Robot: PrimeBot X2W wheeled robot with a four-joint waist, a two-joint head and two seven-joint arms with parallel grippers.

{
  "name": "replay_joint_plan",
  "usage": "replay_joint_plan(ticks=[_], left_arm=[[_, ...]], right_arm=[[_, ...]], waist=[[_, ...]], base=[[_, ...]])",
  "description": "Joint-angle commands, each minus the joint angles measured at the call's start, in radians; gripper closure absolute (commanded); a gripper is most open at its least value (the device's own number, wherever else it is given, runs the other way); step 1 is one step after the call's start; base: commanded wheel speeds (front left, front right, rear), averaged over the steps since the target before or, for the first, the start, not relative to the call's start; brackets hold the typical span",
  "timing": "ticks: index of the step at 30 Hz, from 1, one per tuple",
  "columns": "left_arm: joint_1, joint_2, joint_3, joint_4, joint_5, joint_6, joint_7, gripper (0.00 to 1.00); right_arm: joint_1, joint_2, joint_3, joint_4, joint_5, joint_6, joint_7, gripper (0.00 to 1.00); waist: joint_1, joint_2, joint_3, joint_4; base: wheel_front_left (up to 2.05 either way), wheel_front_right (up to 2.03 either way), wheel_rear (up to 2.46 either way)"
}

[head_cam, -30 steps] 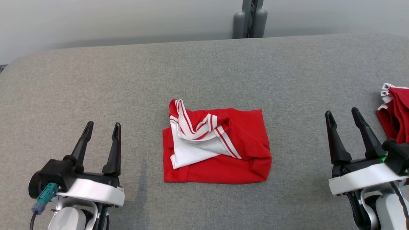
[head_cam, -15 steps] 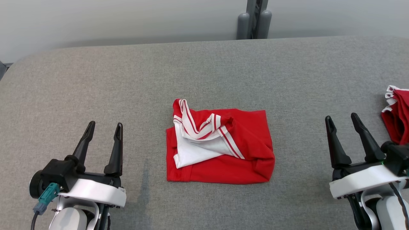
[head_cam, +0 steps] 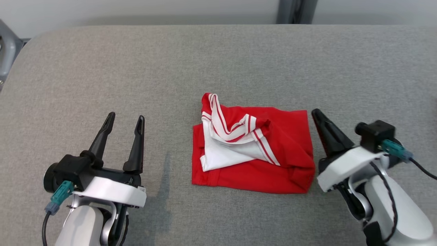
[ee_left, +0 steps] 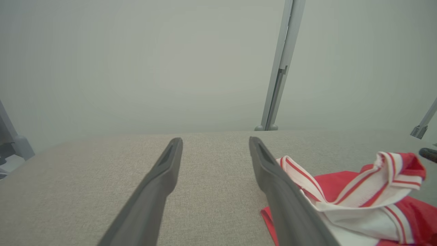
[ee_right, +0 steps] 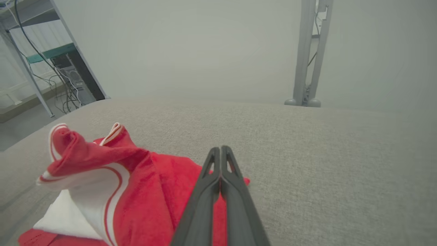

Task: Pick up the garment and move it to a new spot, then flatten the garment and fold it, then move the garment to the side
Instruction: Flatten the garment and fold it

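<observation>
The garment (head_cam: 252, 150), red with white striped trim, lies folded in a rough rectangle in the middle of the grey padded table (head_cam: 218, 61). My right gripper (head_cam: 315, 113) is shut with nothing between its fingers. It sits just off the garment's right edge, tips pointing to the far side. In the right wrist view the closed fingers (ee_right: 220, 150) lie over the red cloth (ee_right: 146, 191) near its edge. My left gripper (head_cam: 125, 117) stands open to the left of the garment, apart from it. The left wrist view shows its spread gripper (ee_left: 215, 140) with the garment (ee_left: 358, 201) at the right.
A grey upright post (head_cam: 295, 10) stands behind the table's far edge. A grey frame part (head_cam: 6, 48) is off the table's far left corner. A shelf with cables (ee_right: 61, 68) stands beyond the table in the right wrist view.
The head camera has shifted, moving the whole picture. My right gripper has shut and swung left to the garment's right edge, its wrist turned. The left gripper stays open in place.
</observation>
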Motion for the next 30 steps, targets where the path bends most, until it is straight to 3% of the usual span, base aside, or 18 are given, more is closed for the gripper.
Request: replay_joint_plan(ticks=[1, 7, 13, 22, 30], left_arm=[[-0.021, -0.003, -0.002, 0.005, -0.005, -0.004, -0.006, 0.00], [-0.051, -0.018, -0.015, 0.031, -0.008, -0.017, -0.018, 0.00], [-0.058, -0.022, -0.009, 0.048, -0.013, -0.020, -0.027, 0.00], [-0.054, -0.018, 0.004, 0.057, -0.014, -0.021, -0.032, 0.00], [-0.056, -0.014, 0.005, 0.052, -0.014, -0.023, -0.034, 0.00]], right_arm=[[-0.034, -0.009, 0.031, 0.030, 0.020, -0.001, -0.012, 1.00], [-0.158, -0.025, 0.223, 0.203, 0.119, -0.001, -0.012, 1.00], [-0.208, -0.038, 0.373, 0.261, 0.227, -0.001, -0.023, 1.00], [-0.182, -0.085, 0.544, 0.183, 0.341, -0.001, -0.064, 1.00], [-0.167, -0.106, 0.647, 0.089, 0.312, -0.001, -0.092, 1.00]], waist=[[0.0000, -0.0001, 0.017, 0.017], [0.0000, -0.0001, 0.037, 0.039], [0.0000, -0.0001, 0.045, 0.033], [0.0000, -0.0001, 0.042, 0.001], [0.0000, -0.0001, 0.044, -0.017]], base=[[0.00, 0.00, 0.00], [0.00, 0.00, 0.00], [0.00, 0.00, 0.00], [0.00, 0.00, 0.00], [0.00, 0.00, 0.00]])
